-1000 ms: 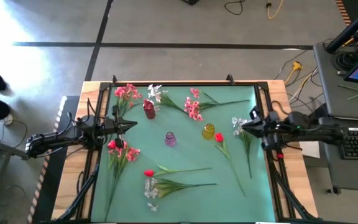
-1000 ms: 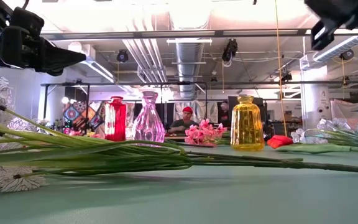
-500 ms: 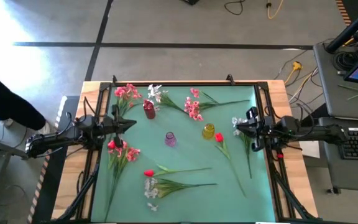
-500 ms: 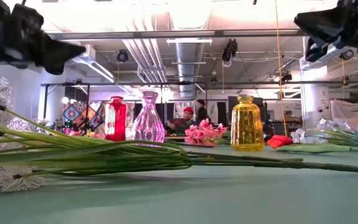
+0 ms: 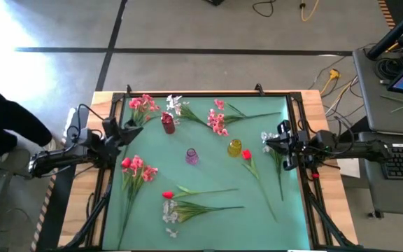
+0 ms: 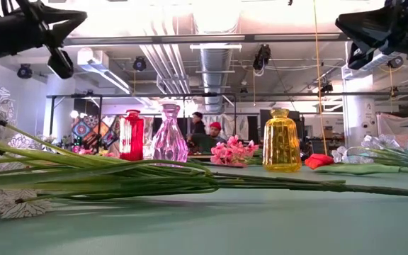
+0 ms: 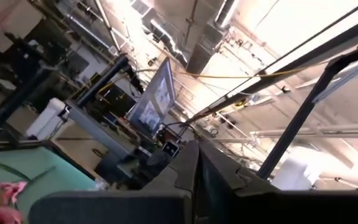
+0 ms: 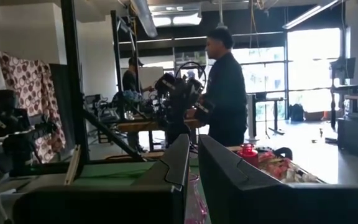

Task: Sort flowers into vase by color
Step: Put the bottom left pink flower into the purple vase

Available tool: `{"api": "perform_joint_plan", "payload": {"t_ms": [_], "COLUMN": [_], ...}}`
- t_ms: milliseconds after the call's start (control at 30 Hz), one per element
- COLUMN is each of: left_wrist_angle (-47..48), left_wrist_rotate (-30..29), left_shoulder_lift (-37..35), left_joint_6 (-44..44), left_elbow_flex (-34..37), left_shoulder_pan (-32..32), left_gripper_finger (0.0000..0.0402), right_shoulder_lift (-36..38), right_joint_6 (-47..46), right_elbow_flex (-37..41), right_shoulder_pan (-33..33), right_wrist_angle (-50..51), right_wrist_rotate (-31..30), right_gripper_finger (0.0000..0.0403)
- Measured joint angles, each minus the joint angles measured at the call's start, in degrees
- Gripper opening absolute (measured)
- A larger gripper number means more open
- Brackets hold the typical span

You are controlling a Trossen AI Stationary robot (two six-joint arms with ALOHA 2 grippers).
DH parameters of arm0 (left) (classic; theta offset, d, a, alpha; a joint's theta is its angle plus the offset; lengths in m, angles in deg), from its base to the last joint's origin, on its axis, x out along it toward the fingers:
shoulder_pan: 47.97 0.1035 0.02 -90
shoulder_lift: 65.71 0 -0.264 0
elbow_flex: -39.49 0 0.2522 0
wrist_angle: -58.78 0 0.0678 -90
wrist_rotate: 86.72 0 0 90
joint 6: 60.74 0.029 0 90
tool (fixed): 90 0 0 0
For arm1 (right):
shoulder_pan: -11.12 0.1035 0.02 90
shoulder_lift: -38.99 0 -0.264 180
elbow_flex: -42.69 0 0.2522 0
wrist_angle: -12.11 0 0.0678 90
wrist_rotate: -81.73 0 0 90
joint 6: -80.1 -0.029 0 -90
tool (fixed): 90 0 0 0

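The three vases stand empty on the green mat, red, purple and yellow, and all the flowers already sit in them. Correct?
Not quite. The red vase, purple vase and yellow vase are empty; the high view shows the flowers lying on the green mat, none in a vase.

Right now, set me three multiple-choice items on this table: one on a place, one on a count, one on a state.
1. Where does the yellow vase stand?
A. left of the red vase
B. right of the pink vase
C. off the mat

2. How many vases stand on the mat?
A. two
B. three
C. five

3. How is the right pincer?
A. shut, holding nothing
B. clamped on a stem
C. inside a vase

Key: 1 B, the yellow vase stands right of the pink vase in the high view. 2 B, those plus the red vase. 3 A, the right pincer hangs above the mat, fingers together.
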Motion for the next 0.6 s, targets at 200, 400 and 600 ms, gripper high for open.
{"api": "perform_joint_plan", "payload": {"t_ms": [200, 400, 600], "left_wrist_angle": [0.1, -2.4, 15.1], "left_wrist_rotate": [5.4, 11.3, 8.8], "left_shoulder_lift": [2.0, 4.4, 9.5], "left_joint_6": [-8.2, -9.6, -15.9], "left_elbow_flex": [0.0, 0.0, -6.6], "left_shoulder_pan": [-0.1, -0.2, -0.5], "left_gripper_finger": [0.0000, 0.0000, 0.0000], "right_shoulder_lift": [-0.3, -0.3, -0.3], "right_joint_6": [0.6, -7.4, -11.2], "right_elbow_flex": [0.0, 0.0, 0.0], "right_shoulder_pan": [0.0, 0.0, 0.0], "right_wrist_angle": [0.1, -0.4, -0.5], "right_wrist_rotate": [0.0, 0.1, 0.1], "right_gripper_finger": [0.0029, 0.0029, 0.0029]}}
